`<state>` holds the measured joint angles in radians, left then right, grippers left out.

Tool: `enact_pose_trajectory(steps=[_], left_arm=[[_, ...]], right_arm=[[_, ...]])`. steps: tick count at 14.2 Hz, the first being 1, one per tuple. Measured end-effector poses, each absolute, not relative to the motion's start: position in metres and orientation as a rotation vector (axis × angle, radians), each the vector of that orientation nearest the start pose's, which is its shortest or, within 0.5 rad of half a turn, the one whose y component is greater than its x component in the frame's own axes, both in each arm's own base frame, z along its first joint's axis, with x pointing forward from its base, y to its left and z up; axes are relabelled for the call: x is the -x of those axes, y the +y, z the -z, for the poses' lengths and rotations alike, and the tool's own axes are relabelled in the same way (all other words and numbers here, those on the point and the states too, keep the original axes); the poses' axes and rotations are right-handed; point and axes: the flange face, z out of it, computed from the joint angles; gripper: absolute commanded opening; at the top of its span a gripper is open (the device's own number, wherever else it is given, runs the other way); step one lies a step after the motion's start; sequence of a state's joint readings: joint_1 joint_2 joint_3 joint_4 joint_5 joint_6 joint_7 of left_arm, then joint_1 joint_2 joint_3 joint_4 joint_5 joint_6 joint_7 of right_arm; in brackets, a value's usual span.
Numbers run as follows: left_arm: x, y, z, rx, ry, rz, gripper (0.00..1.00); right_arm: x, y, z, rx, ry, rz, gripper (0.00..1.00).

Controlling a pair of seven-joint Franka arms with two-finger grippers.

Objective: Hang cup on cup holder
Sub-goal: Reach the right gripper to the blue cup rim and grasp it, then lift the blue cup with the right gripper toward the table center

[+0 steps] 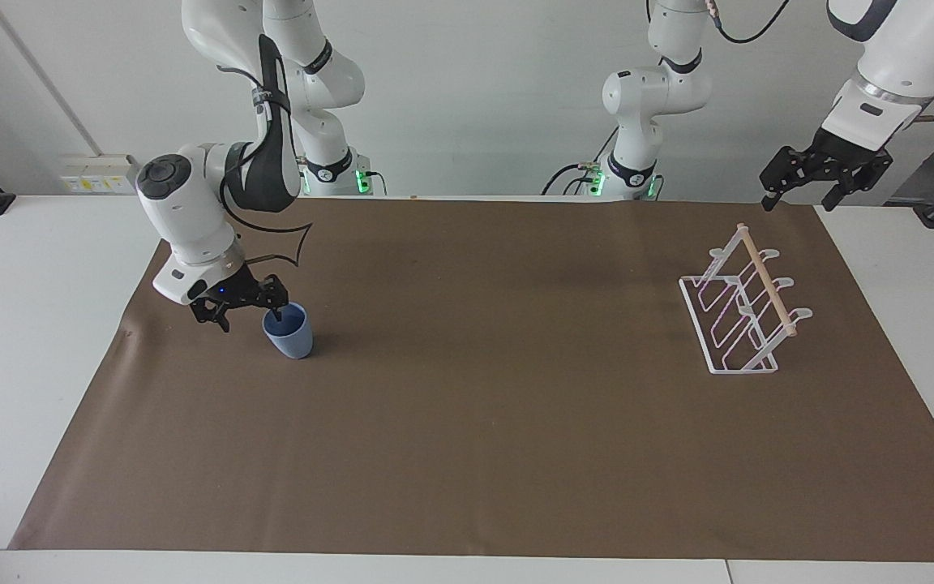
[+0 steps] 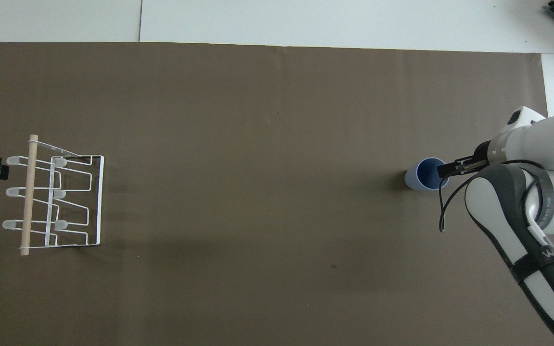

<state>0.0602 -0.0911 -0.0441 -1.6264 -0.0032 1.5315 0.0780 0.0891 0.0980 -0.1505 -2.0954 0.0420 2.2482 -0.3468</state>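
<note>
The right gripper (image 1: 248,312) is wide open, one finger inside the cup (image 1: 288,330). The left gripper (image 1: 809,195) waits open above the holder (image 1: 739,312); overhead shows only its tip

The cup (image 1: 289,331) stands on the tabletop (image 1: 467,422) at my right arm's end; the cup holder (image 1: 743,304) stands well apart, at my left arm's end.

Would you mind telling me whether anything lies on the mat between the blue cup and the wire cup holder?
Nothing visible does. The cup stands upright toward the right arm's end, the right gripper open at its rim, one finger inside. Only bare brown mat lies between it and the cup holder. The left gripper waits above the holder's end of the table.
</note>
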Motion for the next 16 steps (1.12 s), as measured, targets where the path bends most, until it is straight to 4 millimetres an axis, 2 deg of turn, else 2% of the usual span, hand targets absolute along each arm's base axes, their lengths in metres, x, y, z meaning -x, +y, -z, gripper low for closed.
enact_pose_trajectory(steps=[2, 3, 7, 11, 13, 16], left_arm=[[-0.522, 0.007, -0.644, 3.139, 0.097, -0.006, 1.00], [-0.522, 0.007, -0.644, 3.139, 0.097, -0.006, 1.00], [-0.522, 0.007, -0.644, 3.139, 0.097, -0.006, 1.00], [-0.522, 0.007, -0.644, 3.139, 0.097, -0.006, 1.00], [-0.522, 0.007, -0.644, 3.139, 0.097, -0.006, 1.00], [-0.522, 0.007, -0.644, 3.139, 0.097, -0.006, 1.00]], right_arm=[[-0.563, -0.033, -0.378, 3.103, -0.432, 0.090, 0.12], [-0.562, -0.033, -0.376, 3.103, -0.432, 0.086, 0.00], [-0.560, -0.033, -0.376, 3.098, -0.412, 0.085, 0.00], [-0.561, -0.027, -0.388, 3.058, -0.342, 0.095, 0.00], [-0.567, -0.022, -0.407, 3.015, -0.304, 0.100, 0.00], [-0.579, -0.016, -0.449, 2.937, -0.251, 0.163, 0.00]])
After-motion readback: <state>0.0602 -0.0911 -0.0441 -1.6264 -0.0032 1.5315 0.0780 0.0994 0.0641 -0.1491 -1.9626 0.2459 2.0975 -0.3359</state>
